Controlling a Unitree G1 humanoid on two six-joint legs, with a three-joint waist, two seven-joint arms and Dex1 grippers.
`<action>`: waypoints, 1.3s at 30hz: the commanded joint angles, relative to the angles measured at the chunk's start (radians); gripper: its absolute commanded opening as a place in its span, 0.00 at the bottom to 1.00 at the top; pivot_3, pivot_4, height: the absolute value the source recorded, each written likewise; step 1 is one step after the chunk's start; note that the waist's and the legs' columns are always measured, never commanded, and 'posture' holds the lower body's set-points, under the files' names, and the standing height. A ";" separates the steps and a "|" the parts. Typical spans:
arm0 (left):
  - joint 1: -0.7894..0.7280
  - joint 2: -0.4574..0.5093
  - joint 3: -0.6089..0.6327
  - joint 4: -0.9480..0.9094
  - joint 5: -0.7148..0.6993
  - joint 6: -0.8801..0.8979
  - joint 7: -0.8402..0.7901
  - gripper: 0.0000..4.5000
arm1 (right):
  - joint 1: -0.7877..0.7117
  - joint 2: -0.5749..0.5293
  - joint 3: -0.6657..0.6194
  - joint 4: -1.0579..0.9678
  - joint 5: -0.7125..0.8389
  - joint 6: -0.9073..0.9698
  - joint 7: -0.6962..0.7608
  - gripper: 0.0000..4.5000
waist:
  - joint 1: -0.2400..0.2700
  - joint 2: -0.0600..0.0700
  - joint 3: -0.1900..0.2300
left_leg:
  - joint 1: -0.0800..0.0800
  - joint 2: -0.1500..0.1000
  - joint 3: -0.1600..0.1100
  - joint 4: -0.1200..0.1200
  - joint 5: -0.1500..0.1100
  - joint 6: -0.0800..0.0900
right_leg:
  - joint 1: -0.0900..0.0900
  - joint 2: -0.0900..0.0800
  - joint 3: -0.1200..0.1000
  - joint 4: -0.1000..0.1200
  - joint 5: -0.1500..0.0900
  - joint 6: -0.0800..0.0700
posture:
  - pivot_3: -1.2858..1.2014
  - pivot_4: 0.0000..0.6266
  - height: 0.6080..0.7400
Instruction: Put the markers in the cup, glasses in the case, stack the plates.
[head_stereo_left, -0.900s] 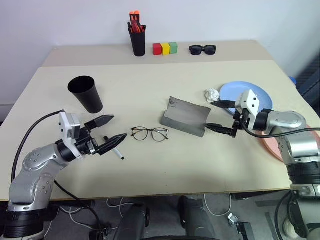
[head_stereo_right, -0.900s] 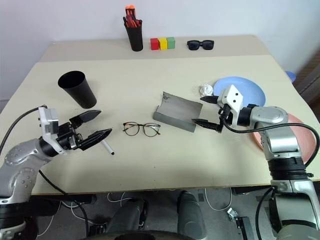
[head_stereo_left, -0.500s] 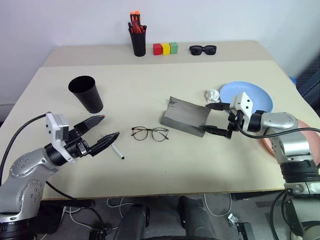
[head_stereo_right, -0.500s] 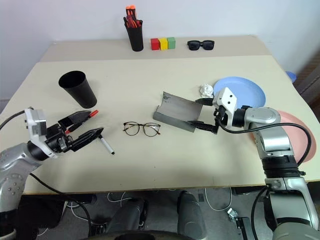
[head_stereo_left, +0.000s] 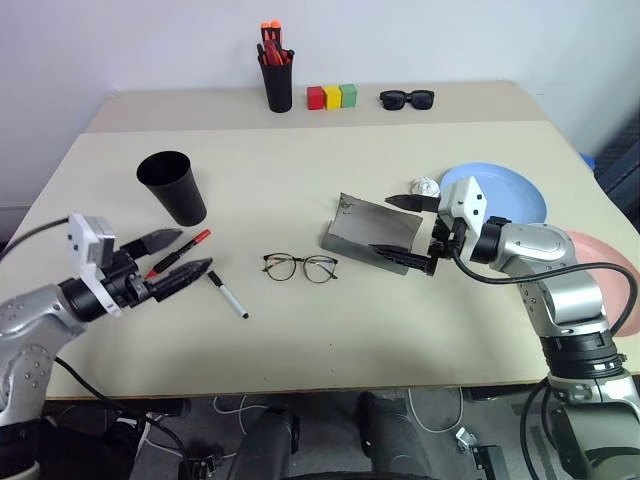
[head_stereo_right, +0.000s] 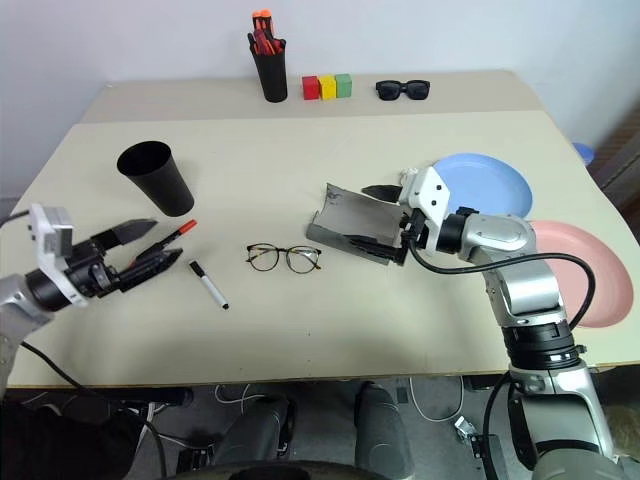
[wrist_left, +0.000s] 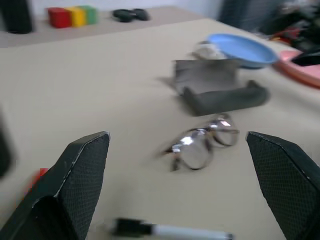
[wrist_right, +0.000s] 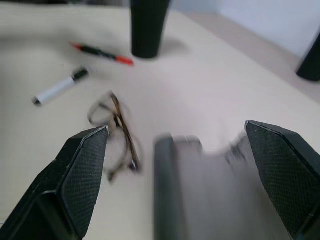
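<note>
The black cup (head_stereo_left: 172, 187) stands upright at the left. My left gripper (head_stereo_left: 195, 250) is open just in front of it. The red-topped marker (head_stereo_left: 185, 248) lies slanted beneath its fingers. The black marker with a white end (head_stereo_left: 228, 296) lies just right of that gripper. The wire-framed glasses (head_stereo_left: 300, 267) rest mid-table. The grey case (head_stereo_left: 372, 232) lies open to their right. My right gripper (head_stereo_left: 380, 224) is open, its fingers reaching over the case. The blue plate (head_stereo_left: 505, 195) and the pink plate (head_stereo_right: 590, 270) lie side by side at the right.
At the back stand a black pen pot of orange-capped markers (head_stereo_left: 276, 75), three coloured blocks (head_stereo_left: 331, 96) and dark sunglasses (head_stereo_left: 405, 98). A crumpled white paper (head_stereo_left: 428, 186) lies between the case and the blue plate. The pink plate is near the table's right edge.
My left gripper has drawn back to the left, off the black marker, and the red-topped marker now shows. My right gripper has moved left, from beside the case to over it.
</note>
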 joint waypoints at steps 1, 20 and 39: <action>-0.026 0.052 0.013 0.030 0.040 0.037 0.033 1.00 | 0.034 -0.015 0.009 -0.088 0.020 0.018 0.002 0.99 | -0.003 0.000 0.000 | 0.000 0.000 0.000 -0.001 0.000 0.000 | 0.000 0.000 0.000 0.000 0.000 0.000 | 0.52 0.24 1.00; -0.188 0.227 -0.189 0.475 0.334 0.006 -0.095 1.00 | 0.078 0.079 0.078 -0.130 -0.014 -0.007 -0.100 0.99 | -0.004 -0.001 0.000 | 0.000 0.005 0.002 -0.005 0.000 -0.001 | -0.004 0.005 0.000 0.001 0.000 -0.002 | 0.52 0.24 1.00; -0.452 0.129 -0.412 0.854 0.540 -0.225 -0.270 0.49 | 0.164 0.030 0.048 -0.219 -0.002 0.031 -0.156 1.00 | -0.002 -0.001 -0.001 | -0.001 0.005 0.004 -0.004 0.000 -0.001 | -0.006 0.005 0.000 0.002 0.001 -0.003 | 0.52 0.24 1.00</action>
